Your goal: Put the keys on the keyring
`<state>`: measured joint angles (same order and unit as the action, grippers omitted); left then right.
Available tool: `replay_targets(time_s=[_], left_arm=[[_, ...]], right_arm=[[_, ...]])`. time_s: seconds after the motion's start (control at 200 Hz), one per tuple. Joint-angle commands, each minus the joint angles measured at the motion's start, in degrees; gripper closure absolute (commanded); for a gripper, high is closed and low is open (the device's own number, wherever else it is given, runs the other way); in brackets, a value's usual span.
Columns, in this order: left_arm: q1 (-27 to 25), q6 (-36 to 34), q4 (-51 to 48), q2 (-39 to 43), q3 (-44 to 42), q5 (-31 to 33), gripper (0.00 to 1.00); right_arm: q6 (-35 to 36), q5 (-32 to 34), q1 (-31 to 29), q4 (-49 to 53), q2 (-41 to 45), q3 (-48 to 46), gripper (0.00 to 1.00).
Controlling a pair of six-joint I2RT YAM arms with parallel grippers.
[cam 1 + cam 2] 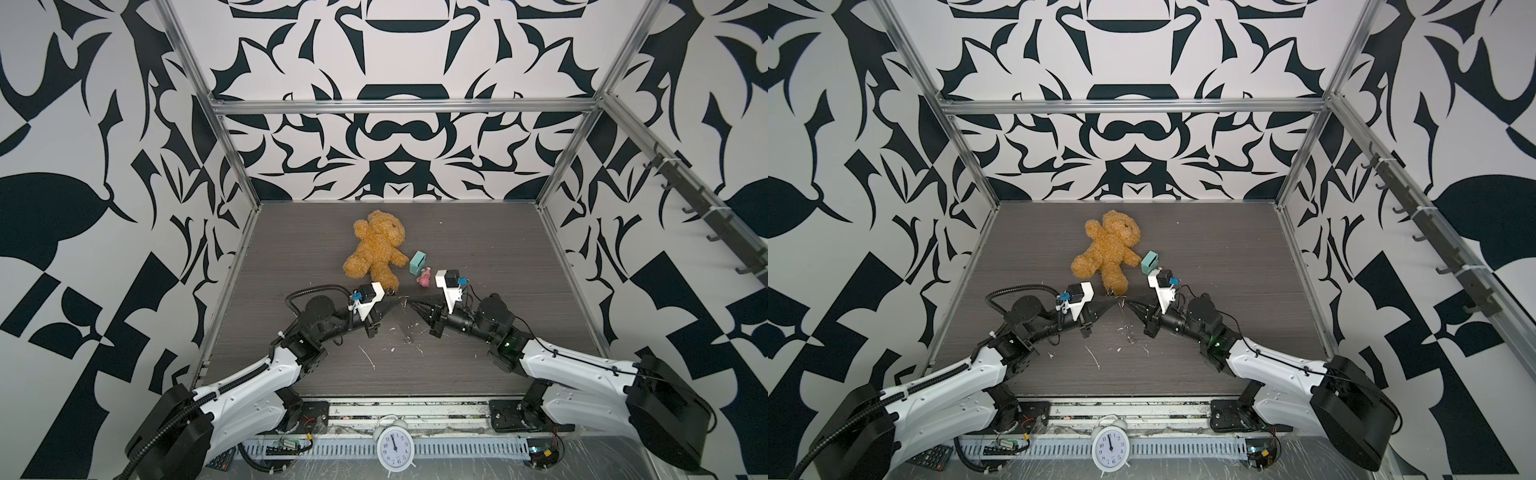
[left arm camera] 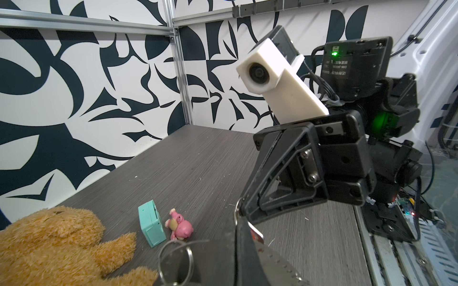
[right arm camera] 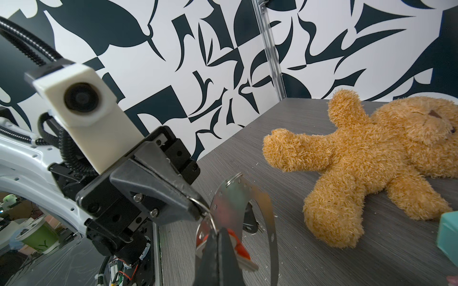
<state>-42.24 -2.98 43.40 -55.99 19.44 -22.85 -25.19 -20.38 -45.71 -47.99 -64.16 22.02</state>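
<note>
Right now your only container is the teal box (image 1: 417, 262), upright at mid-frame beside the teddy bear (image 1: 378, 249); you cannot see inside it. Just below, at frame centre, your left end effector (image 1: 397, 300) is clamped on the keyring (image 2: 192, 261), its strap (image 3: 233, 195) hanging. Your right end effector (image 1: 410, 303) pinches the same ring. Bare bench (image 1: 498, 257) runs to the right wall and the near edge.
</note>
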Motion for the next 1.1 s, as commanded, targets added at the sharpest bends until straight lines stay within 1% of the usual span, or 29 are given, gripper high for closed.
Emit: replay_targets(time_s=[0.0,0.095,0.435,0.86,0.955,1.095], left_arm=[[-0.56,0.99,7.24,0.53,-0.95,-3.62,1.00],[-0.58,2.18,8.97,0.53,-1.46,-3.38,1.00],[-0.56,2.54,9.07,1.23,-2.04,-1.51,1.00],[-0.56,3.31,12.59,1.32,-3.71,0.40,1.00],[-0.56,3.24,12.50,1.32,-3.69,0.35,1.00],[-0.56,3.16,12.50,1.41,-3.64,0.35,1.00]], right_arm=[[-1.49,4.65,1.77,-1.43,-1.19,0.30,1.00],[-1.73,4.98,1.85,-1.50,-1.58,0.26,1.00],[-0.94,6.49,1.86,-0.97,-0.70,-0.30,1.00],[-0.91,7.02,1.86,-0.48,-1.37,-0.05,1.00],[-0.91,7.52,1.86,-0.44,-1.58,-0.07,0.93],[-0.42,8.33,1.86,0.03,-0.79,-0.35,0.89]])
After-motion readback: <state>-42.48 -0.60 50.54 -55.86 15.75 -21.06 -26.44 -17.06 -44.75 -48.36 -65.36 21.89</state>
